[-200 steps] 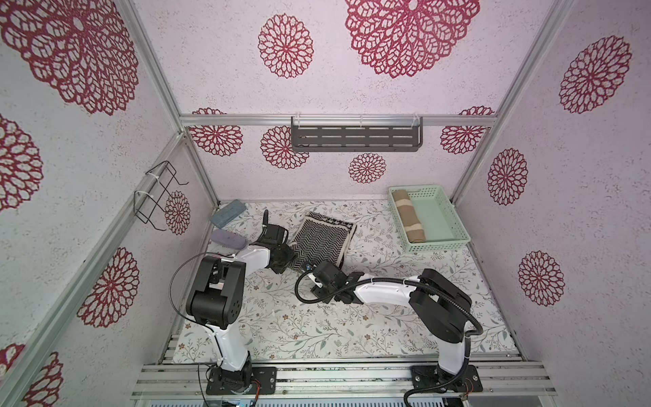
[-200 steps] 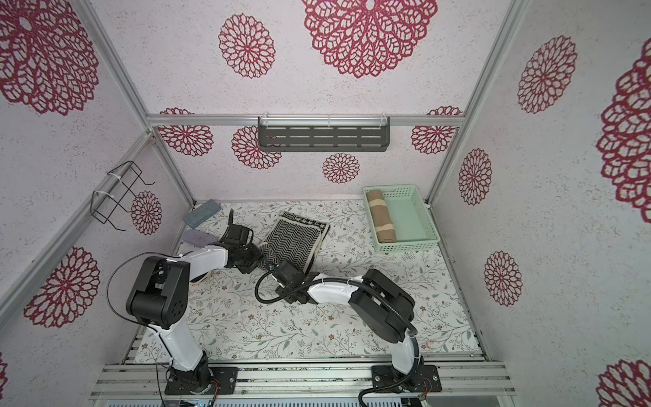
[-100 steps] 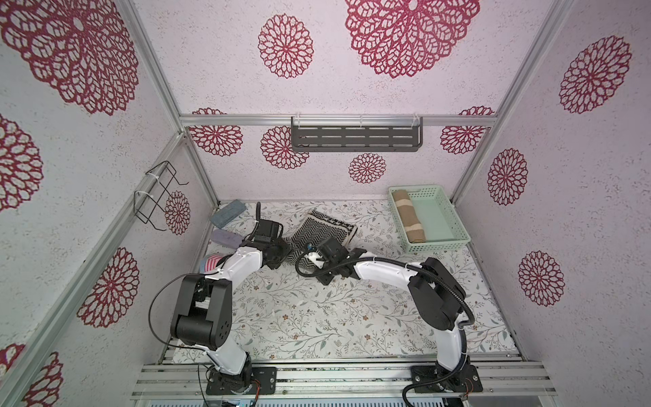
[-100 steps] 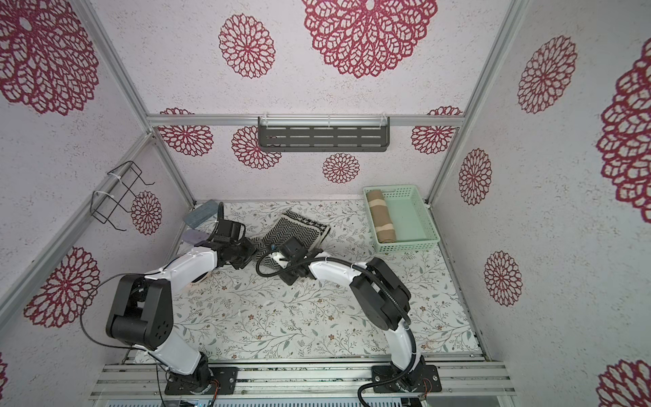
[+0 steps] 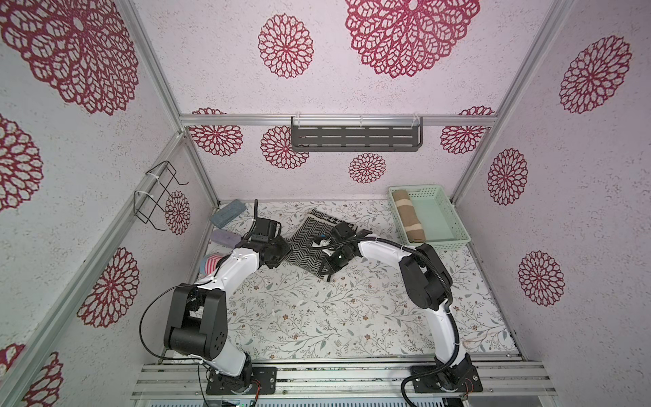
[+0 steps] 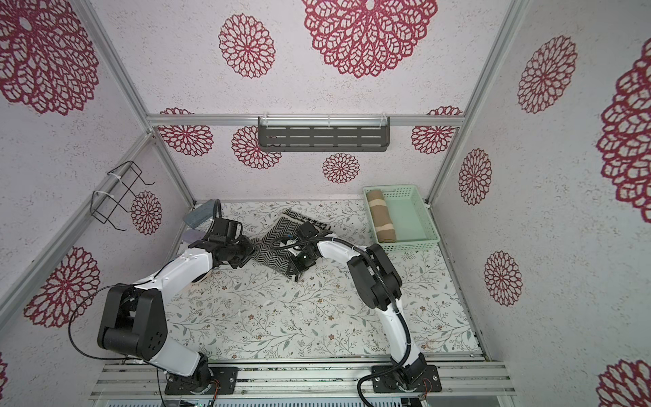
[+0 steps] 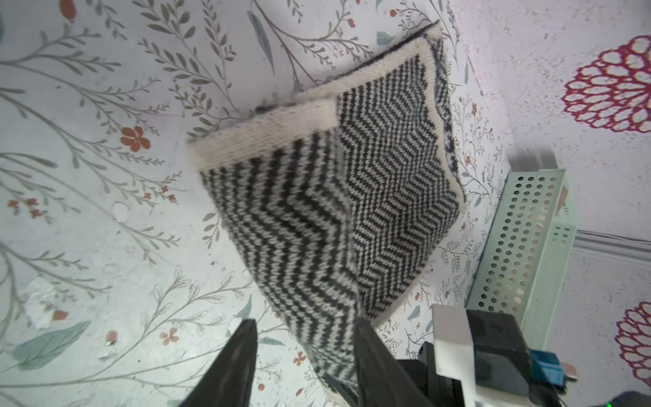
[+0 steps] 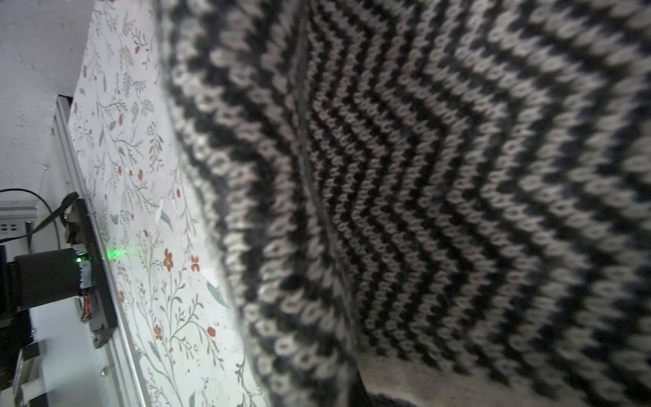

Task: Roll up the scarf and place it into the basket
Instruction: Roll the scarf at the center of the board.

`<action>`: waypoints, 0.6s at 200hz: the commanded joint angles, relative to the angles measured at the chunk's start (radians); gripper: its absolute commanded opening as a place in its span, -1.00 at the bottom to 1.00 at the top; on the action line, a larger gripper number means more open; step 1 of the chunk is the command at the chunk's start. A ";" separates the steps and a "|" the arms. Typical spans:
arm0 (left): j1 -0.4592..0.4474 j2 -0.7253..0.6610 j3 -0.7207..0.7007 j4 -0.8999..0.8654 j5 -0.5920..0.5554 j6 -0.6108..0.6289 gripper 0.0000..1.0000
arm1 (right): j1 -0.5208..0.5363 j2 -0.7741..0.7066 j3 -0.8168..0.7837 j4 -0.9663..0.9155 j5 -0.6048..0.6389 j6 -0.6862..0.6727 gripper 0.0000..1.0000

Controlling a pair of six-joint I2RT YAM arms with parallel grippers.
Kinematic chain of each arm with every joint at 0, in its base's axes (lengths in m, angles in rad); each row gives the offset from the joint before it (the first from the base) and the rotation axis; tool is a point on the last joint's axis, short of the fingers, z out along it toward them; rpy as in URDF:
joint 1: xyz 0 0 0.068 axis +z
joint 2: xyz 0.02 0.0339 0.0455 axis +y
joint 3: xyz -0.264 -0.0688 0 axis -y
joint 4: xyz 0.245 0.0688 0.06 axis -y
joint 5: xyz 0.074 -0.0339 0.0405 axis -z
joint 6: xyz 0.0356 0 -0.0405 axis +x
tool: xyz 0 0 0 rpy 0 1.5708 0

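Scarf [image 5: 305,243] now lifted, tan roll [image 5: 408,218] in basket [image 5: 438,220]

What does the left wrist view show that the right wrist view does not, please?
Only the left wrist view shows the basket, the left gripper with its jaws apart, and a red flower on the wall. Only the right wrist view shows a metal rail and a black arm base with a green light beside it. Both show the zigzag scarf and the floral table cover.
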 commanded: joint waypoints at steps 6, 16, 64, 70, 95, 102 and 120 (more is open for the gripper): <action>-0.017 0.064 0.064 0.086 0.053 -0.006 -0.12 | -0.007 0.052 0.088 -0.101 -0.078 0.001 -0.84; -0.017 0.094 0.085 0.094 0.054 -0.006 -0.13 | -0.009 0.070 0.108 -0.110 -0.076 0.006 -0.84; 0.008 0.220 0.130 0.109 0.042 -0.004 -0.26 | -0.021 0.112 0.144 -0.106 -0.098 0.046 -0.83; 0.011 0.231 0.132 0.110 0.043 -0.004 -0.27 | -0.023 0.114 0.144 -0.104 -0.102 0.051 -0.83; 0.032 0.251 0.135 0.136 0.075 -0.008 -0.31 | -0.034 0.120 0.143 -0.100 -0.114 0.068 -0.82; 0.035 0.244 0.139 0.147 0.093 -0.007 -0.31 | -0.039 0.121 0.143 -0.099 -0.116 0.070 -0.83; 0.033 0.210 0.179 0.112 0.099 0.027 -0.29 | -0.047 0.130 0.144 -0.097 -0.132 0.084 -0.83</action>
